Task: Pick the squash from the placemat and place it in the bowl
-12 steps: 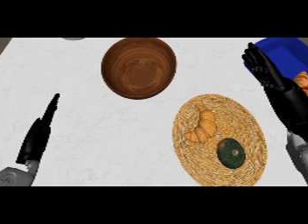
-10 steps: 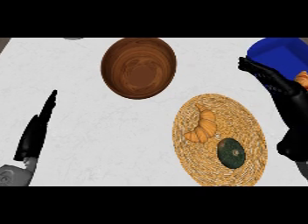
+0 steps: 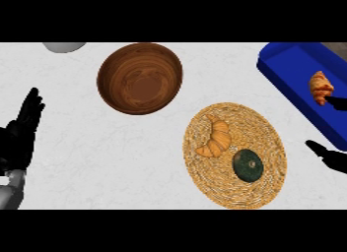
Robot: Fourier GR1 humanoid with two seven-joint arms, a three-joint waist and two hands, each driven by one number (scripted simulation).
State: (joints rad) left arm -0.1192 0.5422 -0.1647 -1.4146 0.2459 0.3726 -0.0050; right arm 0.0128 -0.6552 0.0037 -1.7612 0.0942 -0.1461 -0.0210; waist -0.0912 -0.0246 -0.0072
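Dark green round squash [image 3: 247, 164] lies on the round woven straw placemat [image 3: 267, 133], untouched.

Landmark: placemat. Squash sits in its lower right part, glossy, pale stem spot at centre. Golden croissant [image 3: 216, 139] lies on the mat just up-left of the squash, apart from it. Brown wooden bowl [image 3: 140, 78] stands up-left of the mat, nothing in it. Blue rectangular tray [image 3: 293, 81] lies up-right, holding a second croissant [image 3: 321, 87]. Grey rounded object [image 3: 64, 47] far up-left, cut by the edge. Right hand [image 3: 339, 161] just right of the mat, mostly out of view; finger state cannot be told. Left hand [image 3: 16, 137] well left, fingers straight, resting.
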